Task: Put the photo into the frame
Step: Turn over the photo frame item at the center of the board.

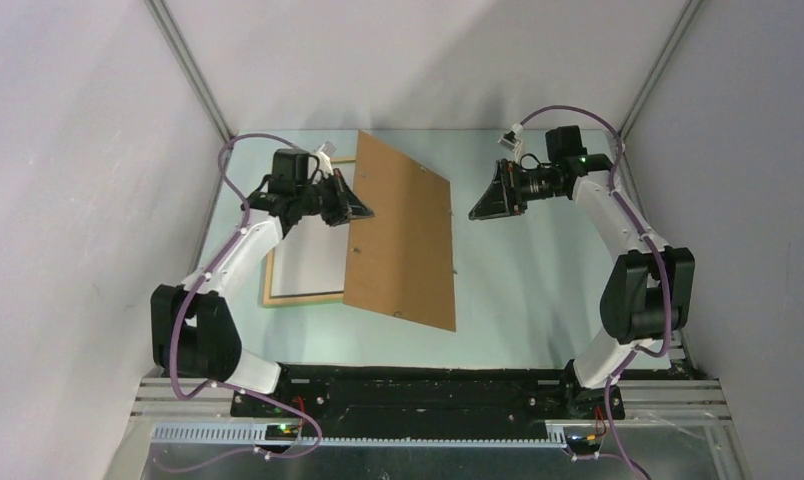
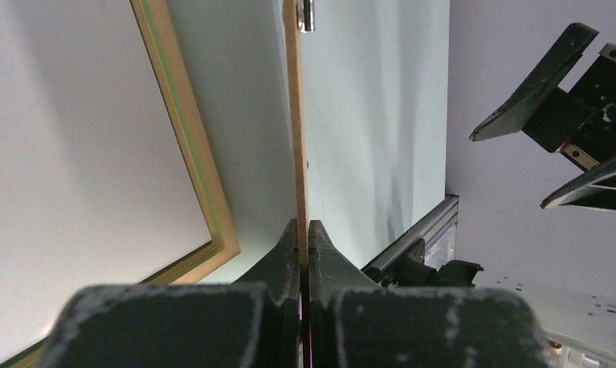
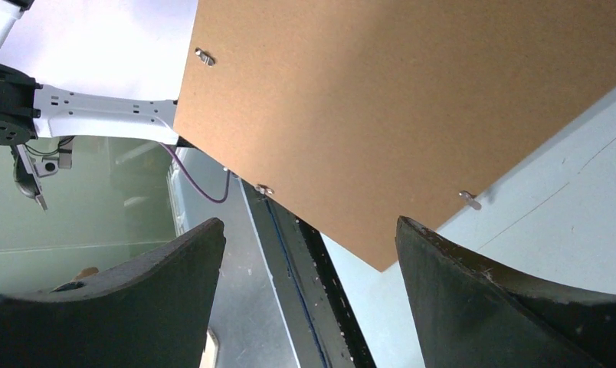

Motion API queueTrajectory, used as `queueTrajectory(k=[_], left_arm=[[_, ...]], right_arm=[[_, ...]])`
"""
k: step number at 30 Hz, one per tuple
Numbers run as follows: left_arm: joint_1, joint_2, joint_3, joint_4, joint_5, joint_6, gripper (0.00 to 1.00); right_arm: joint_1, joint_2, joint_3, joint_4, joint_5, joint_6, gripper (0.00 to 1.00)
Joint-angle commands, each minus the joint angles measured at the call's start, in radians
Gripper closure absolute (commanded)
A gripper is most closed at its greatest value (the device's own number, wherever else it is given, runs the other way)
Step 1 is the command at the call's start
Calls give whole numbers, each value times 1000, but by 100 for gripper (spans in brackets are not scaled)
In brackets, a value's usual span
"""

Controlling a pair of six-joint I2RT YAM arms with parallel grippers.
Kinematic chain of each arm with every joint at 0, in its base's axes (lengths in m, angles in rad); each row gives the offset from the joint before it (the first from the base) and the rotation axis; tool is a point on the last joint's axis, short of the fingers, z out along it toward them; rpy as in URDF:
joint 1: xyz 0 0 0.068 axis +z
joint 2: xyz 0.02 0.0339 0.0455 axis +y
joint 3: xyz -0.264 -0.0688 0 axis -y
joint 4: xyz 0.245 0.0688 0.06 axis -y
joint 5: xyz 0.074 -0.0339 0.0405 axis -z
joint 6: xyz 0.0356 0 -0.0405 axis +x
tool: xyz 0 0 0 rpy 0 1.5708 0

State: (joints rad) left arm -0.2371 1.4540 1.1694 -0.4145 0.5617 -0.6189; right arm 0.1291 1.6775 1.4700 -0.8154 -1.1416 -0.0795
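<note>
With the left gripper clamped on the edge of the brown backing board, held raised beside the frame where a white sheet, probably the photo lying face down, rests, and the right gripper open nearby, the step is judged to be refitting the board, which calls for lowering it squarely.

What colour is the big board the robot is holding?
Brown, like cardboard. The board shows best in the right wrist view.

No readable text, label or number is showing on the brown backing board or around it.
</note>
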Motion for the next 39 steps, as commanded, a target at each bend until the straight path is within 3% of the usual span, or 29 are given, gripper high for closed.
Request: queueTrajectory(k=[1, 7, 13, 22, 30, 39], left_arm=[[73, -70, -4, 58, 139, 122, 100], [156, -106, 5, 70, 322, 146, 100], [262, -141, -6, 68, 407, 149, 100], [444, -137, -16, 69, 533, 133, 100], [568, -133, -29, 63, 561, 138, 100], [576, -224, -99, 59, 572, 141, 100]], right_arm=[[5, -1, -6, 25, 0, -14, 14], [9, -1, -22, 43, -1, -12, 14], [16, 1, -30, 54, 10, -14, 15], [119, 22, -36, 155, 228, 7, 15], [182, 126, 69, 185, 309, 33, 15], [227, 315, 298, 217, 378, 61, 12]])
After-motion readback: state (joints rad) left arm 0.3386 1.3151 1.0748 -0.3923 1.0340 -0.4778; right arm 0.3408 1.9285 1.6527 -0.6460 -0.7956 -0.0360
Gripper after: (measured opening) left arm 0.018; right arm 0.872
